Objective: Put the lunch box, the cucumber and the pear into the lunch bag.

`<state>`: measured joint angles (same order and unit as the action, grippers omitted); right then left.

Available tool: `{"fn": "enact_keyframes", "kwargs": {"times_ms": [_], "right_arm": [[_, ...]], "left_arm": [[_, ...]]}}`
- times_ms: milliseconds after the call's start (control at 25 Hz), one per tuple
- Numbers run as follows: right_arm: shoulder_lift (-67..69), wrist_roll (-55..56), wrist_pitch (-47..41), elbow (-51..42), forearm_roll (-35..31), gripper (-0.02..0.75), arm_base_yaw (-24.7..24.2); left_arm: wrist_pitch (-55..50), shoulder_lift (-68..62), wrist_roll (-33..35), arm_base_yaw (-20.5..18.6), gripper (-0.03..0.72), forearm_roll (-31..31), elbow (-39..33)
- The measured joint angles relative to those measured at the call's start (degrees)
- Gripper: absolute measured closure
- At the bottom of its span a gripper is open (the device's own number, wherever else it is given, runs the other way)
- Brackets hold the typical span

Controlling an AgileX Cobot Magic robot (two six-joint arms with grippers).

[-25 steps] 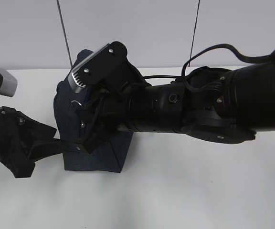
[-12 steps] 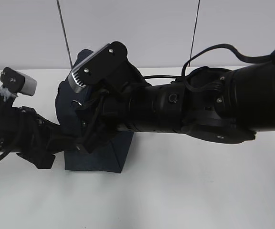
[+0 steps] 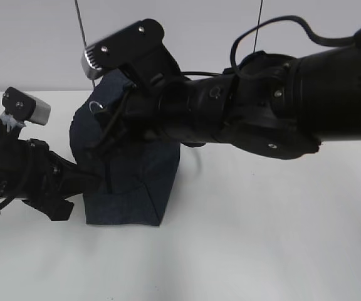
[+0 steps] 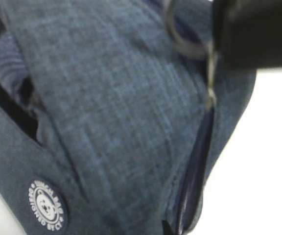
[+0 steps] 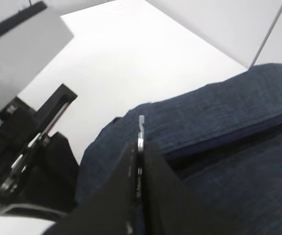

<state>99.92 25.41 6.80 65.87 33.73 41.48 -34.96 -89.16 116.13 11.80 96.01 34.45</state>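
1. One navy fabric bag [image 3: 133, 182] stands on a white counter [image 3: 262, 251], left of centre in the exterior view.
2. Reaching across from the right, the right arm's tool [image 5: 140, 147] sits at the bag's upper left corner. Its fingers are pressed together on a thin metal zipper pull [image 5: 140, 128], seen in the right wrist view.
3. A metal ring [image 4: 180, 29] hangs from that pull in the left wrist view, right above a zipper line [image 4: 197, 161] running down the bag's side.
4. From the left, the left tool [image 3: 93, 182] meets the bag's lower left side. Its fingers look drawn together against the fabric; whether they pinch it cannot be told.
5. A round white logo patch [image 4: 45, 204] sits on the bag's fabric.
6. Lunch box, cucumber and pear are out of sight in every view.
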Motion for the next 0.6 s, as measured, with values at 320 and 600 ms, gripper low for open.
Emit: {"fn": "enact_keyframes", "kwargs": {"times_ms": [320,600], "right_arm": [[0.8,0.0,-6.8,6.8,-0.6,0.738,-0.2],[4.8,0.1,-10.3,12.6,-0.9,0.738,-2.6]], "left_arm": [[-0.2,0.0,-1.1,0.0,0.676,-0.6,0.1],[-0.5,0.5,-2.5,0.0,0.676,-0.7,-0.9]]}}
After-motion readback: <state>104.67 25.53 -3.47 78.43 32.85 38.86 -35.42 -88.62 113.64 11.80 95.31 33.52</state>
